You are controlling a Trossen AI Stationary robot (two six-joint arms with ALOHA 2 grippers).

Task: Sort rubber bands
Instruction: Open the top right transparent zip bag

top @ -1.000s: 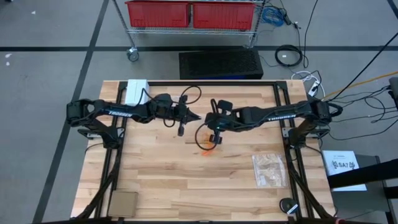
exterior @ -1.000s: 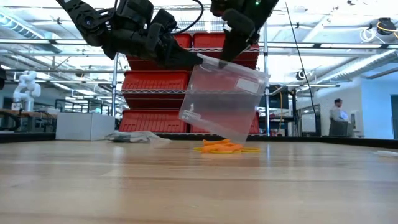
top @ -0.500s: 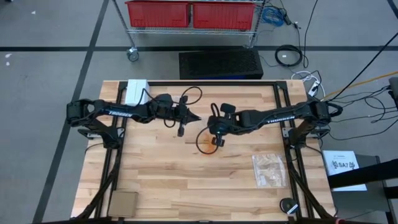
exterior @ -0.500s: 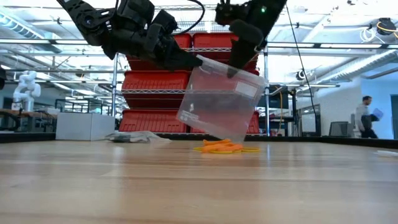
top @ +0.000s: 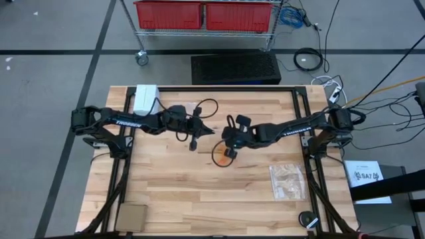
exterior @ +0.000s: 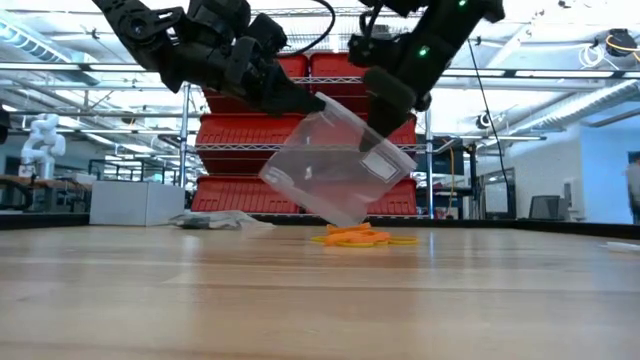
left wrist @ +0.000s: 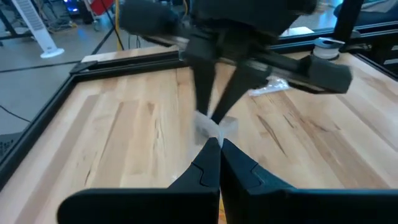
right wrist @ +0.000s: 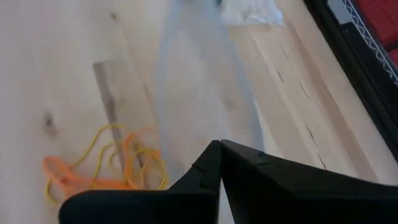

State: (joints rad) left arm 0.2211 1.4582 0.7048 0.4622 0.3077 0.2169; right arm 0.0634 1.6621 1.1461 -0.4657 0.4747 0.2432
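Observation:
A clear plastic zip bag (exterior: 335, 165) hangs tilted in the air between my two grippers. My left gripper (exterior: 312, 98) is shut on its upper corner. My right gripper (exterior: 388, 112) is shut on its top edge farther along. In the high view the two grippers (top: 207, 130) (top: 228, 145) meet near the table's middle. A small heap of orange rubber bands (exterior: 362, 237) lies on the wood under the bag, also seen in the high view (top: 220, 157) and the right wrist view (right wrist: 106, 168). No band shows inside the bag. My left gripper pinches the bag's upper corner (left wrist: 211, 129) between its two shut fingers, coming level from the table's left. The bag is lifted clear and hangs below and beyond the fingertips. My right gripper pinches the bag's top edge (exterior: 385, 142), slanting down from the right. The clear film (right wrist: 193, 87) stretches away from the fingers, off the table.
A clear bag of tan bands (top: 287, 180) lies near the right edge. Another bag with dark contents (exterior: 215, 220) lies toward the far left, next to a white box (top: 146, 97). A brown square (top: 131, 216) sits at the near left corner and a round black object (top: 307, 219) at the near right.
My right gripper has moved down and a little toward the near edge, still shut on the bag. The bag has tipped more steeply: the edge held by the right gripper has dropped and its bottom has swung toward the left arm. The left gripper has moved slightly down and toward the near edge.

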